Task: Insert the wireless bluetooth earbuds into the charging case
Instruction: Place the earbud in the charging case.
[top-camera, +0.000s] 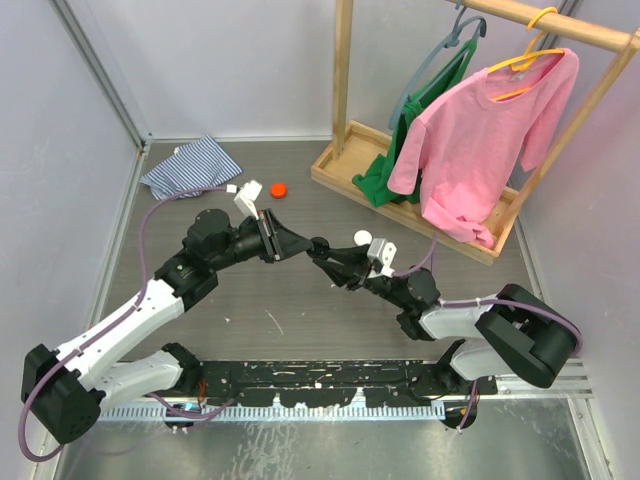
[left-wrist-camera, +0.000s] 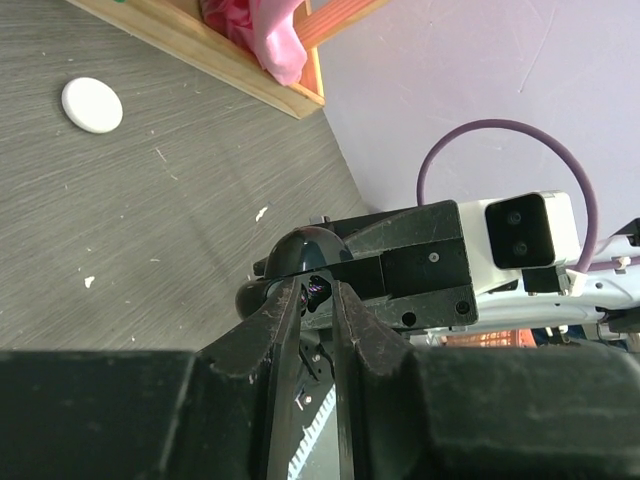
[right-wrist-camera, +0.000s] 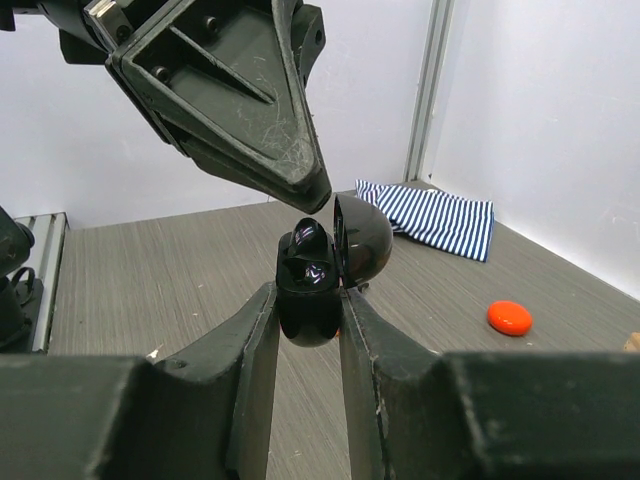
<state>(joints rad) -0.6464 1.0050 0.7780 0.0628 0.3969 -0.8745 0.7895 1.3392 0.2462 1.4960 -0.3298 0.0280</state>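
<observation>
In the top view the case is almost lost where my two grippers meet above the table (top-camera: 300, 320). My right gripper (right-wrist-camera: 310, 297) pinches the black case (right-wrist-camera: 308, 318) by its sides. The case stands with its long axis upright, mouth up, and its lid (right-wrist-camera: 362, 235) is swung open and tilted back to one side. A glint shows inside the mouth, but I cannot tell what it is.

My left gripper (left-wrist-camera: 318, 292) is held nearly level just above that mouth. Its fingers (left-wrist-camera: 285, 312) are drawn close on a tiny dark earbud (left-wrist-camera: 319, 289) with a purple glint, too small to make out which way it points.

An orange puck (right-wrist-camera: 509, 318) and a striped cloth (right-wrist-camera: 430, 215) lie well apart, beyond the case.
</observation>
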